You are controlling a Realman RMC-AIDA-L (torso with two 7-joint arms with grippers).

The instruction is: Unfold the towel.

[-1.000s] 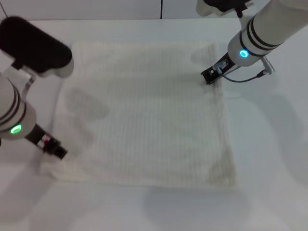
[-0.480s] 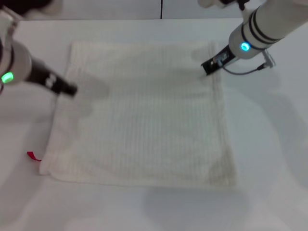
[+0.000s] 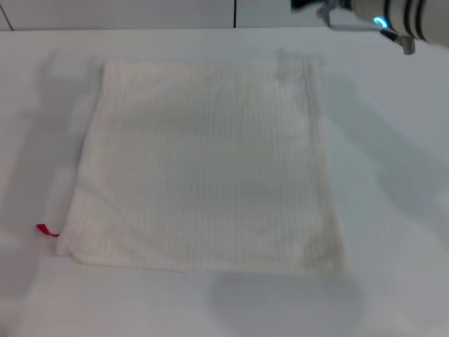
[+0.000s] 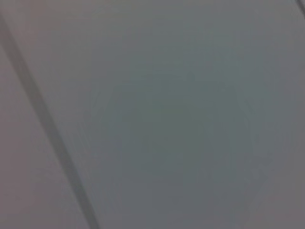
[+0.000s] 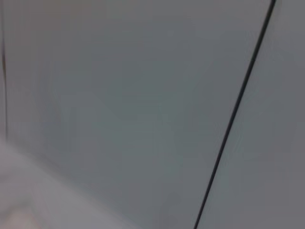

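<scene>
The white towel [image 3: 207, 165] lies spread flat on the white table [image 3: 393, 210] in the head view, roughly square, with faint ribbed stripes. Its small red tag [image 3: 46, 229] sticks out at the near left corner. My right arm [image 3: 393, 14] shows only at the top right edge, lifted well above the towel's far right corner; its fingers do not show. My left arm and gripper are out of the head view. Both wrist views show only a plain grey surface with a dark line.
The table edge and a wall with a dark vertical seam [image 3: 234, 12] run along the back. Bare table surrounds the towel on all sides.
Both arms have lifted away from the towel. The left arm rose from the near left corner and left the view. The right arm rose to the top right edge. The red tag now shows.
</scene>
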